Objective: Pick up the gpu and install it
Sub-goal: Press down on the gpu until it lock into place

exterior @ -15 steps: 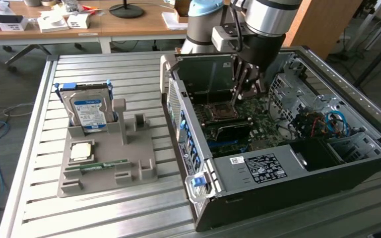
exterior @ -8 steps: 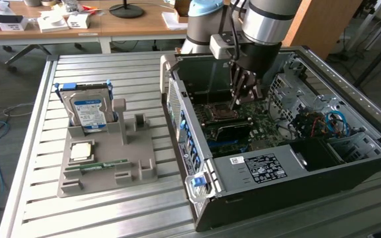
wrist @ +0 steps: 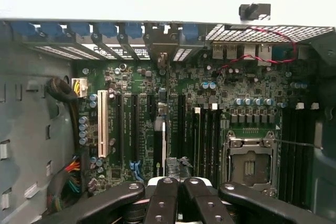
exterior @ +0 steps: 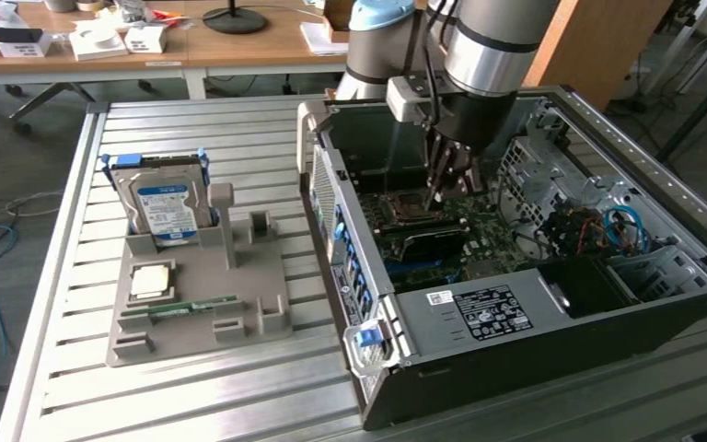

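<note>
Inside the case (exterior: 452,368), gpu (wrist: 158,148) stands edge-on, dark.

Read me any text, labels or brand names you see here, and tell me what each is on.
No text reads clearly.
Hard drive blue-white label: too small to read.
White sticker on the computer case: print and symbols blurred.
Motherboard markings: too fine to read.
</note>
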